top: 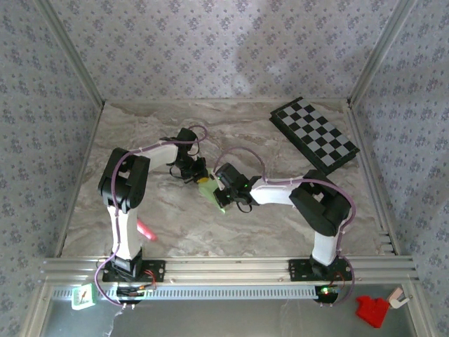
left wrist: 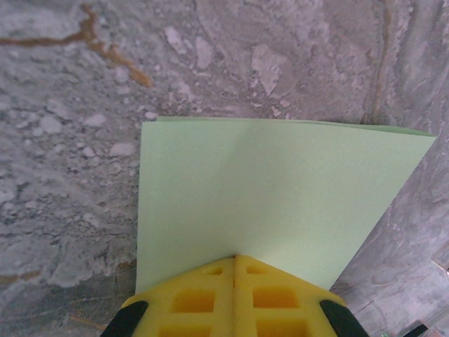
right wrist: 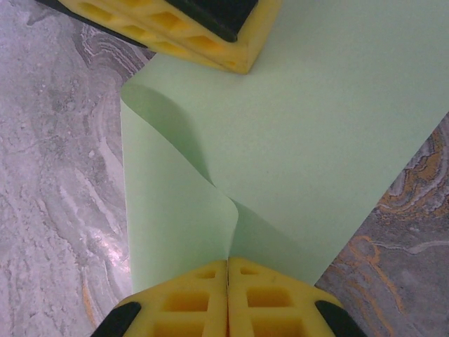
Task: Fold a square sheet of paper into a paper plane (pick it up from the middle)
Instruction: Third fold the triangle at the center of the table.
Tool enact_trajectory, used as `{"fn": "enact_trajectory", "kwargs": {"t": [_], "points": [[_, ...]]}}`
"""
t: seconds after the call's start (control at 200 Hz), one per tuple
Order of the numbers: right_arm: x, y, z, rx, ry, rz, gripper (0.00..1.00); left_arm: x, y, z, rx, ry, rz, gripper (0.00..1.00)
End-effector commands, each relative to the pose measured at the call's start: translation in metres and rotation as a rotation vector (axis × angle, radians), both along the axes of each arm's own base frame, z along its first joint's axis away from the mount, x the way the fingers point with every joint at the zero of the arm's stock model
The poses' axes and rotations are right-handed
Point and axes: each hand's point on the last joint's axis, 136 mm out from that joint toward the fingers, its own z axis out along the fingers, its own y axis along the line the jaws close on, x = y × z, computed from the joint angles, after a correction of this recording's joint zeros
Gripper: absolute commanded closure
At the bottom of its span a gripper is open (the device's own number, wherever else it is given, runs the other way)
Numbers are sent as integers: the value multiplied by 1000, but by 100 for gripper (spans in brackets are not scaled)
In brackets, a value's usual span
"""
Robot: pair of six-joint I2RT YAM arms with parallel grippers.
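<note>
The square sheet of paper (top: 215, 198) sat at the middle of the worktop (top: 210, 126), bent, its long axis slanting from far-left to near-right. The left gripper (left wrist: 233, 261) pressed on top of it, and the right gripper (right wrist: 228, 265) pinched one edge tight

From above, you can see just a small bit of the square sheet of paper (top: 216, 202). The left gripper (top: 202, 180) and the right gripper (top: 224, 189) cover the rest. The left arm (top: 126, 203) hides part of the pink marker (top: 147, 231). The red thing (top: 372, 311) at the bottom right is too small to name; it may be a clip. On your left wrist camera, the yellow fingers (left wrist: 203, 298) hide the sheet's near edge and run off the bottom. On your right wrist camera, the sheet runs off the top and right sides.
</note>
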Motion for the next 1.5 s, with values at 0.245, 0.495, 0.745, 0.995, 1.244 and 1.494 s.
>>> {"fn": "enact_trajectory", "kwargs": {"t": [0.245, 0.495, 0.745, 0.995, 1.244, 1.494], "points": [[-6, -5, -17, -57, 49, -14, 92, 10, 12, 47, -44, -118, 155, 79], [-7, -4, -18, -51, 58, -14, 92, -5, 36, 57, -129, -113, 327, 78], [-7, -5, -20, -55, 65, -16, 92, -30, 13, 55, -247, -65, 354, 85], [-8, -5, -21, -57, 69, -13, 92, -43, -7, 40, -272, -12, 314, 91], [-6, -4, -20, -52, 68, -18, 92, -49, -15, 26, -264, 28, 290, 93], [-6, -4, -20, -56, 71, -18, 92, -51, -14, 13, -233, 47, 284, 93]]}}
